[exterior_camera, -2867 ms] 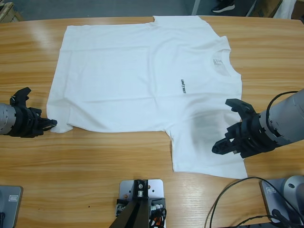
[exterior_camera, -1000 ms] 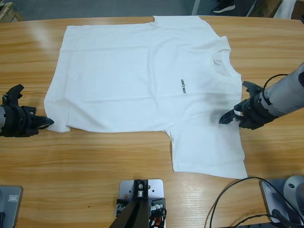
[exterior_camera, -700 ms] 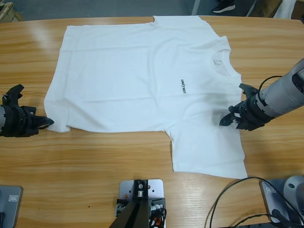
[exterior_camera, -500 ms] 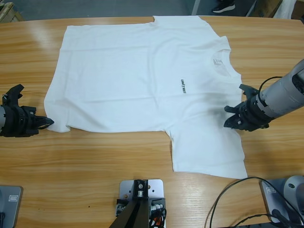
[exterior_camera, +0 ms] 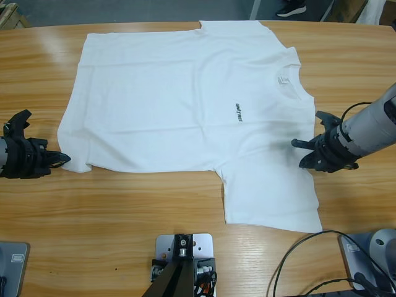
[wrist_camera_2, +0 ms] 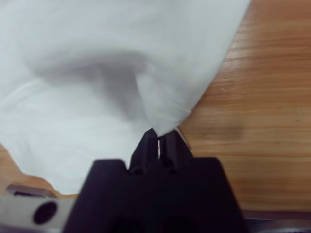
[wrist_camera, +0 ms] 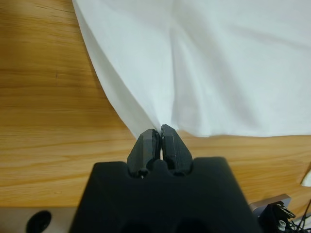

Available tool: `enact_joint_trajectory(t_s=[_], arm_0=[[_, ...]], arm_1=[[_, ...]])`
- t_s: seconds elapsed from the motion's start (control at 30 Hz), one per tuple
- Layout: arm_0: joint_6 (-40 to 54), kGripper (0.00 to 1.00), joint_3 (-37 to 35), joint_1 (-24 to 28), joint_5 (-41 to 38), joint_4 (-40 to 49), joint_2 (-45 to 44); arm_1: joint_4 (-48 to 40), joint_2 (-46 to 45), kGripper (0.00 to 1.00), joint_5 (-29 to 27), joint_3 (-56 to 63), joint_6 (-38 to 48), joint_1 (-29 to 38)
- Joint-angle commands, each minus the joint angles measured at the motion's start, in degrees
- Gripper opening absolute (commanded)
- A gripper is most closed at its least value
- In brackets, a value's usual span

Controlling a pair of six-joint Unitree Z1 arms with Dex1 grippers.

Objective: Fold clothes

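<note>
I count one white T-shirt (exterior_camera: 192, 105) on one wooden table (exterior_camera: 124, 204), and I've got two grippers on it, the left gripper (exterior_camera: 60, 159) and the right gripper (exterior_camera: 302, 152), plus one black cable (exterior_camera: 297, 253) near me.

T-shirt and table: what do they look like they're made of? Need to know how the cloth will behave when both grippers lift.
T-shirt: soft, matte white knit, probably cotton; it puckers into soft folds where the left gripper and right gripper pinch it. Table: wood or wood-look laminate, with visible grain and a smooth, slightly glossy sheen.
</note>
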Motion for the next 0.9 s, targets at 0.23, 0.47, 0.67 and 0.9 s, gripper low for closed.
enact_joint_trajectory(t_s=[0.23,0.47,0.67,0.9], arm_0=[[0.95,0.000,2.39,0.62,-0.99,-1.60,-0.61],[0.95,0.000,2.57,0.62,-0.99,-2.01,-0.57],[0.95,0.000,2.57,0.62,-0.99,-2.04,-0.52],[0.95,0.000,2.64,0.62,-0.99,-2.13,-0.45]], arm_1=[[-6.14,-6.59,0.000,3.15,6.17,-0.76,-1.69],[-6.14,-4.50,0.555,3.24,5.99,-0.06,-1.69],[-5.78,-1.95,0.890,3.13,5.50,0.73,-1.69],[-5.84,0.32,0.820,3.26,5.01,0.73,-2.13]])
